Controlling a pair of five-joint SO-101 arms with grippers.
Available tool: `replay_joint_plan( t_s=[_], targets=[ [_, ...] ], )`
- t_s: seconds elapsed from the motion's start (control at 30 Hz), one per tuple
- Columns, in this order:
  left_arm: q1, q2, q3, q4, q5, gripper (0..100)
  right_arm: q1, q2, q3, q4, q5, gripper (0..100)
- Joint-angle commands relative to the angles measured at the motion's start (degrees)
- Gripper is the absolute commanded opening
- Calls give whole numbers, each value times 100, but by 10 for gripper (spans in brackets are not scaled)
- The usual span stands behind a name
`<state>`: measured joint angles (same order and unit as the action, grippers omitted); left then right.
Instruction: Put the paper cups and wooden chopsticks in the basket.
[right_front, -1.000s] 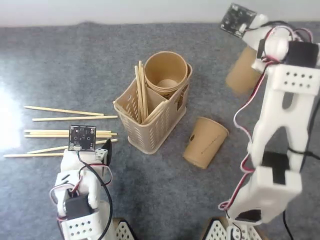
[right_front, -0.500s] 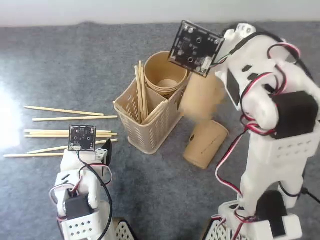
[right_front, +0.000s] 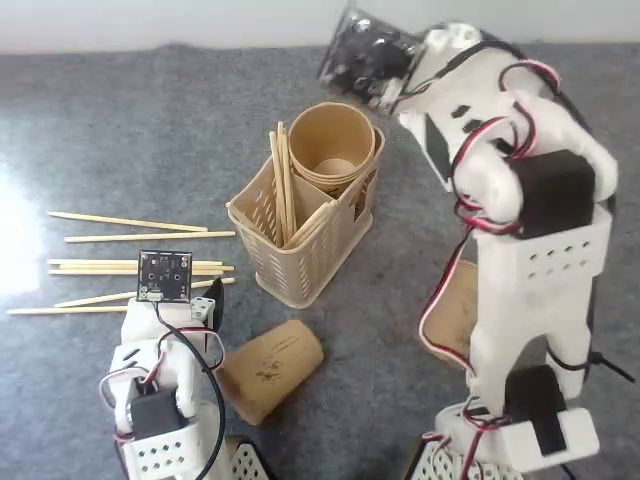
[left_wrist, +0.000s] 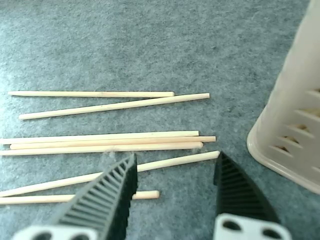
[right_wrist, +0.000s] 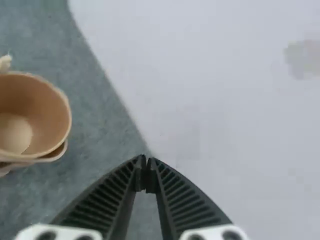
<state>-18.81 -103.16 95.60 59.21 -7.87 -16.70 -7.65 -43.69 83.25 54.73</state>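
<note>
So, loose chopsticks (right_front: 130, 265): you see pale wooden sticks lying flat on the grey mat (right_front: 120, 130).
Left gripper (left_wrist: 176, 159): your claw is spread wide over them, empty.
Fallen cup (right_front: 268, 368): tan paper, on its side before the basket.
Basket (right_front: 300, 262): cream, slotted, upright; holds nested cups (right_front: 332, 140) and standing chopsticks (right_front: 283, 190).
Right gripper (right_wrist: 146, 162): pressed together, empty, near the nested cups.

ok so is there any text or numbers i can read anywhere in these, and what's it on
No text can be read anywhere.
Dark marks on the paper cup lying on its side: too small and blurred to read.
The circuit board on the left arm: dots and parts, no legible print.
The basket and the loose chopsticks: no print seen.
</note>
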Motion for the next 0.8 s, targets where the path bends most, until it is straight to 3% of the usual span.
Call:
replay_joint_plan(
  t_s=[0.0,0.2,0.37,0.57,0.77],
  targets=[
    [44,-105,-31,-132,-26,235,541,-13,123,1156,-492,9],
    [44,-105,-31,-132,-26,235,1965,400,369,1789,-492,9],
    [0,-105,-101,-97,9,235,2826,831,1495,1877,-281,20],
    [26,-105,-734,510,246,235,2826,664,2963,1868,1037,199],
    [9,-105,-646,501,290,235,2615,646,3859,1824,2022,188]
  ],
)
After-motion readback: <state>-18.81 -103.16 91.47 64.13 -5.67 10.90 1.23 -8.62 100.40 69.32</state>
